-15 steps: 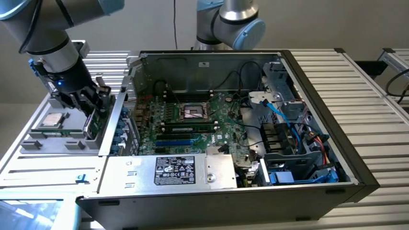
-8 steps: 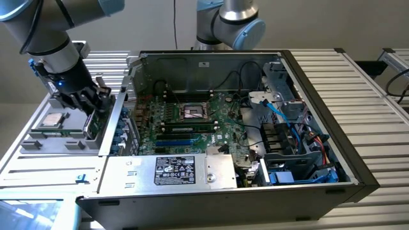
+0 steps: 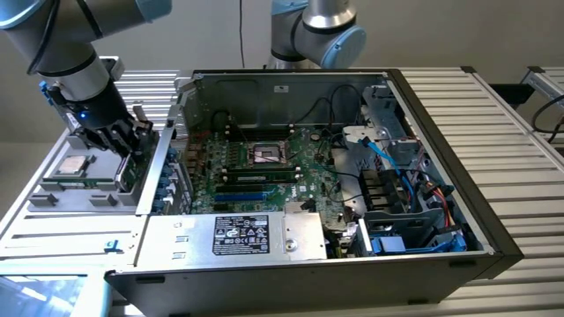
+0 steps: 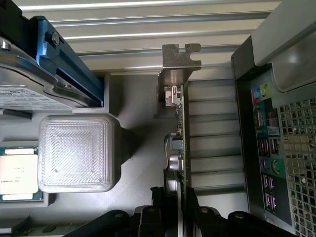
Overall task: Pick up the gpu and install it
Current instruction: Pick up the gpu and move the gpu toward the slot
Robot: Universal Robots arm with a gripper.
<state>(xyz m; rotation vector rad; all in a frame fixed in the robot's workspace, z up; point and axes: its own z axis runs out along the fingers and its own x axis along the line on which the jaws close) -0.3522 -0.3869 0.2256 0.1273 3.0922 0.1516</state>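
Note:
The gpu point(image 3: 131, 173) stands on edge in a slot of the grey parts tray point(image 3: 79, 198), at the exterior view's left, just outside the open computer case point(image 3: 423, 132). In the wrist view the gpu point(image 4: 180, 128) is edge-on, a thin green card with its silver bracket point(image 4: 178, 61) at the far end. My gripper point(image 3: 126, 146) comes down on the card's top edge. Its black fingers point(image 4: 157, 200) press in close on both faces, so my gripper point(image 4: 174, 202) looks shut on the card. The motherboard point(image 3: 291, 165) lies inside the case with a blue slot point(image 3: 242, 196) near its front.
On the tray lie a processor point(image 3: 70, 166), a clear ribbed plastic cover point(image 4: 74, 153) and a grey drive in blue rails point(image 4: 29, 84). The case's rear port panel point(image 4: 269, 163) stands right beside the card. A second arm point(image 3: 317, 33) rises behind the case. Cables fill the case's right side.

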